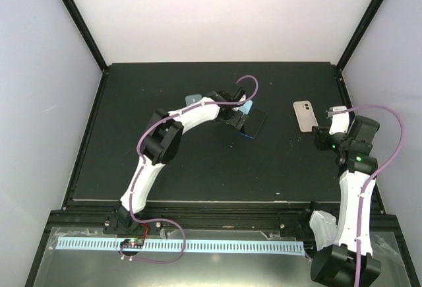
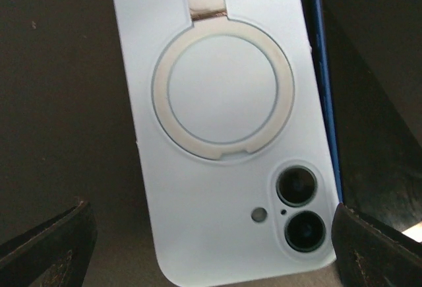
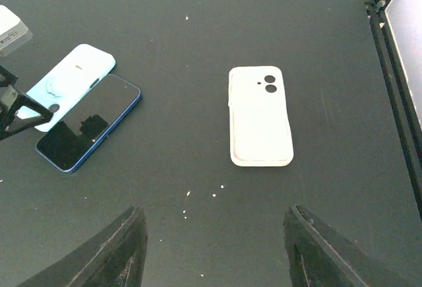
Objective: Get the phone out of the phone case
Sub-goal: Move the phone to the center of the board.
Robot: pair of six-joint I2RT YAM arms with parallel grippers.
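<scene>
Two tools stand spread, pinching nothing: the left tool hangs low over the camera end of the blue case, a finger on either side of that end and neither touching it, while the right tool hovers over the bare bench. Near the middle of the bench the phone lies screen up, out of the blue case, its long edge right against it. Well apart to the right, a white case lies open side up, just ahead of the right tool.
</scene>
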